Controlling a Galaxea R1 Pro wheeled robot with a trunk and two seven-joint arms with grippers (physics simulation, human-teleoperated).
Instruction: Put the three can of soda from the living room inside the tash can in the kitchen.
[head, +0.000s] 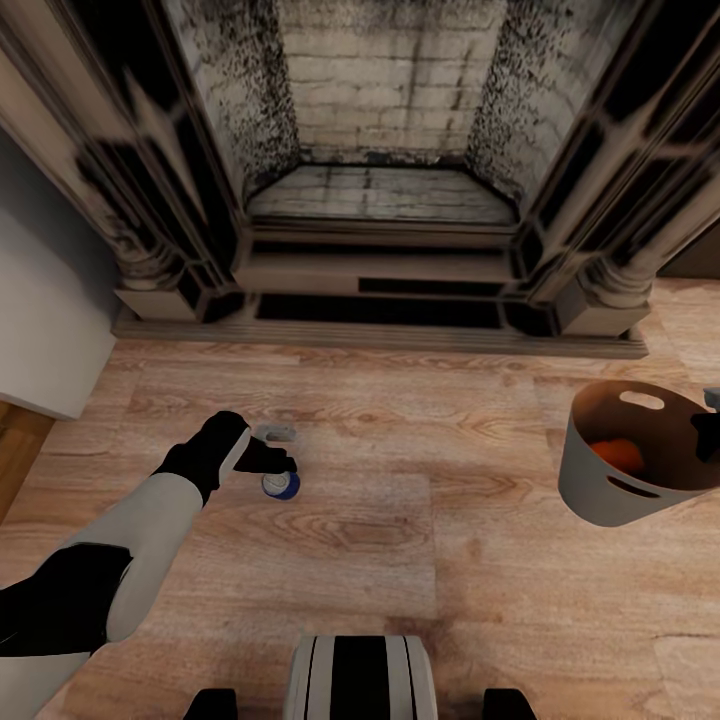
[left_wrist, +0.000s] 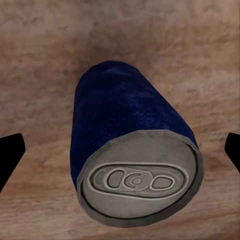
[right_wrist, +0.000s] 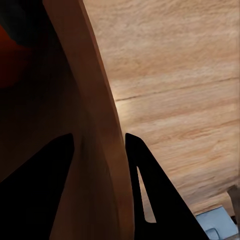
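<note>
**Left wrist view: blue can framed between spread fingers**

Left wrist view shows our left gripper (left_wrist: 120, 155) spread wide, the blue can (left_wrist: 134, 160) upright on the floor before the fireplace (head: 380, 160) — directly beneath us, untouched. We judge it light, rigid, slick; grip mid-wall. Our right gripper (right_wrist: 100, 145) is clamped on the trash can (head: 628, 465) rim — a round orange object (head: 620, 455) inside.

The head camera looks steeply down from above the robot's base at the wood floor (head: 400, 560), facing the fireplace (head: 380, 150). The left wrist camera sits very close over the blue can (left_wrist: 132, 155), which the head view also catches (head: 281, 485). The right wrist camera peers along the bin's wall (right_wrist: 100, 130), close up; the head view shares that bin (head: 590, 480).
</note>
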